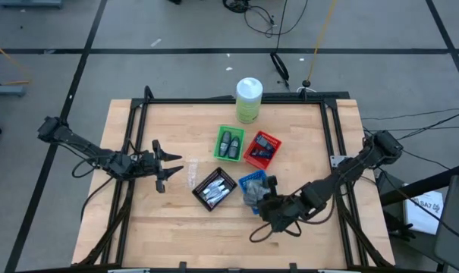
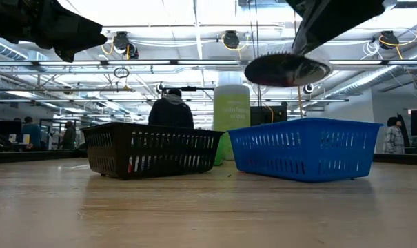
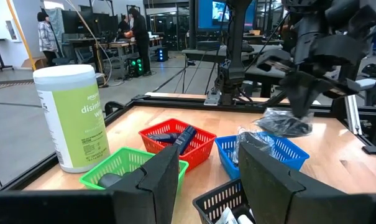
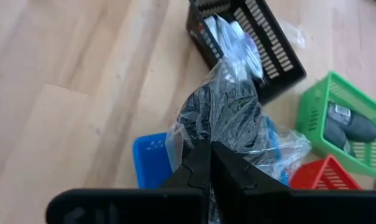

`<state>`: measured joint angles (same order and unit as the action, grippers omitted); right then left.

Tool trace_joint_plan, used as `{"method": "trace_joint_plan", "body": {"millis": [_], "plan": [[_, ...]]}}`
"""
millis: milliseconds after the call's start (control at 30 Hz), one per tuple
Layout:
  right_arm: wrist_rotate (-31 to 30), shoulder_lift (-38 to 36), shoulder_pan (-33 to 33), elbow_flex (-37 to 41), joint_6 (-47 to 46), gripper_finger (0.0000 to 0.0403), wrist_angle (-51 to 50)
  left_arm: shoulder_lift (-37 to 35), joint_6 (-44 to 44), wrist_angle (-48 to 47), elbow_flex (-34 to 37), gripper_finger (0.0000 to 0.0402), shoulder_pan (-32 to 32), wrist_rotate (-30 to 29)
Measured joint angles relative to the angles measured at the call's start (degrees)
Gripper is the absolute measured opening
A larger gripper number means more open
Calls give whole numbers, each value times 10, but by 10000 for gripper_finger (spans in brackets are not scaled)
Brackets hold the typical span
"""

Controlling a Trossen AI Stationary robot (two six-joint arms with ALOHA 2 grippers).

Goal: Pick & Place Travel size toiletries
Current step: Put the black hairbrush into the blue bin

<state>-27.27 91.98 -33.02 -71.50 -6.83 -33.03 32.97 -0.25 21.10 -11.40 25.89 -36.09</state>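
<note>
My right gripper (image 1: 261,203) is shut on a grey round disc in clear wrap (image 4: 222,112), which hangs over the blue tray (image 1: 248,182); the low view shows the disc (image 2: 287,69) above the blue tray (image 2: 304,148). More clear-wrapped items lie in that tray. The black tray (image 1: 214,188) holds white tubes, the green tray (image 1: 229,144) two dark oval bottles, and the red tray (image 1: 262,149) navy packs. My left gripper (image 1: 172,168) is open and waits left of the black tray, touching nothing. My right gripper pinches the wrapped disc at its near edge (image 4: 203,140) between its two shut fingers, slanting down from above on the table's right. The disc is lifted clear and lies about level below the fingers, over the blue tray. Wrap or disc between the fingers, I cannot tell.
The tall pale-green canister (image 1: 249,100) stands at the far edge behind the trays. A scrap of clear wrap (image 1: 191,179) lies on the wood between my left gripper and the black tray. Bare wood stretches along the near side (image 1: 214,235). People show in the room beyond.
</note>
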Motion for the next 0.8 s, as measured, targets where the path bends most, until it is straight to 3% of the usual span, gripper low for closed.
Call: {"method": "trace_joint_plan", "body": {"millis": [433,800], "plan": [[2,0,61,5,-2,0,-39,0,0,0,0,164,0,0],[67,-18,81,119,-21,0,89,0,0,0,0,163,0,0]]}}
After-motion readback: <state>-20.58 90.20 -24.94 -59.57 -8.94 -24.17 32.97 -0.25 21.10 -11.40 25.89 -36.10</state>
